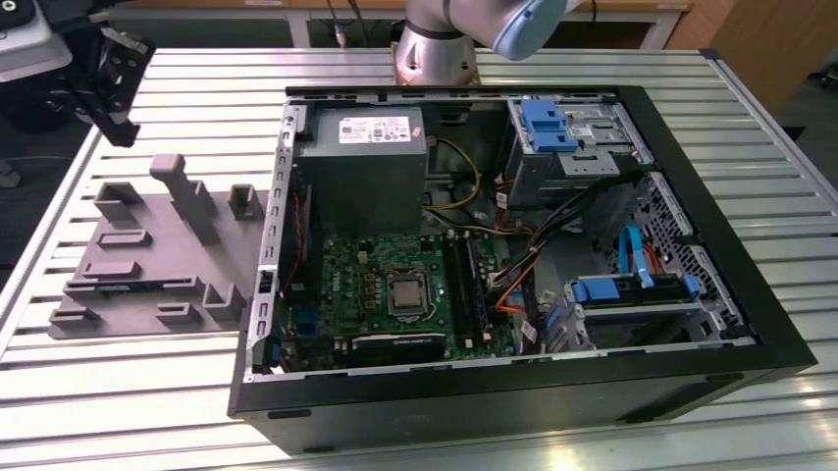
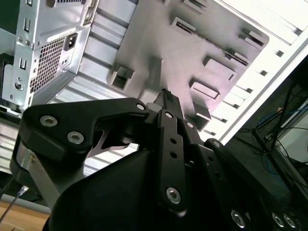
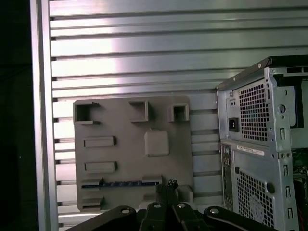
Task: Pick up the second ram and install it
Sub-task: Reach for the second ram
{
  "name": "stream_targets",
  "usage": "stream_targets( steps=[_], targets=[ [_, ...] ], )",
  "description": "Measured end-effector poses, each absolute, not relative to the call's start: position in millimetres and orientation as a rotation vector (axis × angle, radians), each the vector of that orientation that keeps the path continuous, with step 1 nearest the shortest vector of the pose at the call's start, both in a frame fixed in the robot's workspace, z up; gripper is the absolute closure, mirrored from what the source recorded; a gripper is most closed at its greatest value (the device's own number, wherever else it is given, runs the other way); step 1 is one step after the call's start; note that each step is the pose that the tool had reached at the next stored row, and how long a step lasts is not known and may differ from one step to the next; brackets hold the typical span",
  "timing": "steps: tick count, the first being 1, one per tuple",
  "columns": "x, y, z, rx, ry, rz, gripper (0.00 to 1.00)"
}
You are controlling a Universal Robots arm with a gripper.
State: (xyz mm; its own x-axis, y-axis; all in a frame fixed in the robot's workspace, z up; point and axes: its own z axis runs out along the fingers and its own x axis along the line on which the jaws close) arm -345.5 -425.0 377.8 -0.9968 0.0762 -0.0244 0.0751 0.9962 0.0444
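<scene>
In the exterior view my gripper [image 1: 121, 130] hangs above the slatted table [image 1: 196, 69] past the far corner of the grey fixture plate [image 1: 157, 255], well apart from everything on it, and from this side I cannot judge its fingers. The second ram [image 1: 131, 287] shows as a thin bluish strip on the plate, toward the plate's edge away from my gripper. The open computer case [image 1: 524, 392] stands just beside the plate, and its black memory slots [image 1: 468, 280] are too dark for me to say whether one is filled. In the second wrist view my fingers [image 2: 169, 125] are pressed together on nothing and point toward the fixture plate [image 2: 159, 53], while my own linkage [image 2: 72, 130] covers the plate's nearer part. In the first wrist view the gripper [image 3: 169, 185] reads the same, closed and empty. There the ram [image 3: 120, 183] sits on the plate just beside a flat grey block [image 3: 99, 167], seen edge-on, so its chips and contact edge are hidden from me. I reckon it light, stiff, thin and easily harmed. I would pinch it across its flat faces near the middle of its upper long edge, away from the contacts, and those smooth faces may slip under a weak grip
</scene>
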Motion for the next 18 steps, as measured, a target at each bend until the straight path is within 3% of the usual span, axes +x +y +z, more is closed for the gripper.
stream_targets(
  steps=[18],
  targets=[
    [-402,-435,375,0.118,3.112,0.068,0.89]
  ],
)
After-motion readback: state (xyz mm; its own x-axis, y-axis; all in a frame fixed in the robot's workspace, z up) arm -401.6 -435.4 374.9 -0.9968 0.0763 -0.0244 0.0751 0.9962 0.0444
